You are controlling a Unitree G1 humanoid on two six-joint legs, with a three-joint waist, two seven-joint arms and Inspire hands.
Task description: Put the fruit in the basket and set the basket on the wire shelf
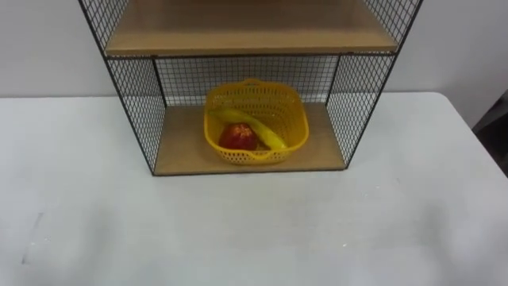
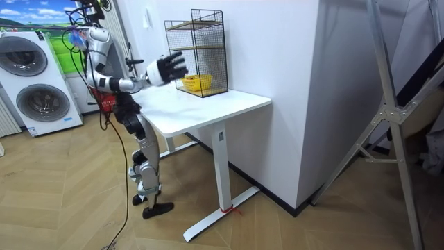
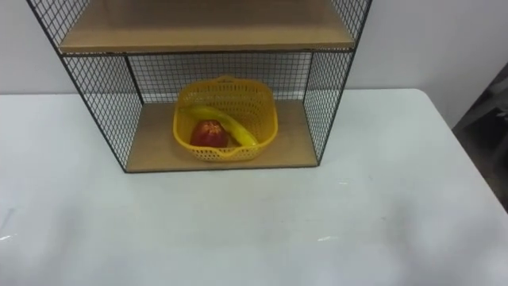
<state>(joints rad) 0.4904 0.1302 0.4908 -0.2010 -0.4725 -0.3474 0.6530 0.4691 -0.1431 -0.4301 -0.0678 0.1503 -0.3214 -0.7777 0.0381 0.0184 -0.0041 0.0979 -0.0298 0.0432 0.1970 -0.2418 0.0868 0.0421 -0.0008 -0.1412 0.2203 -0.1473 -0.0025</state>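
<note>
Hovering right hand [image 2: 166, 68], fingers spread, empty

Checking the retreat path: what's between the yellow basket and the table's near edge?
Ahead of the basket, only the wire shelf's wooden floor, then bare tabletop, in the left eye view.

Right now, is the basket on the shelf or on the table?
On the shelf: the basket sits upright on its bottom board, banana and red fruit inside.

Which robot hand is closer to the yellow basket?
Right, it seems: that robot hand hangs open above the table, short of the basket in the shelf. The left I cannot place.
</note>
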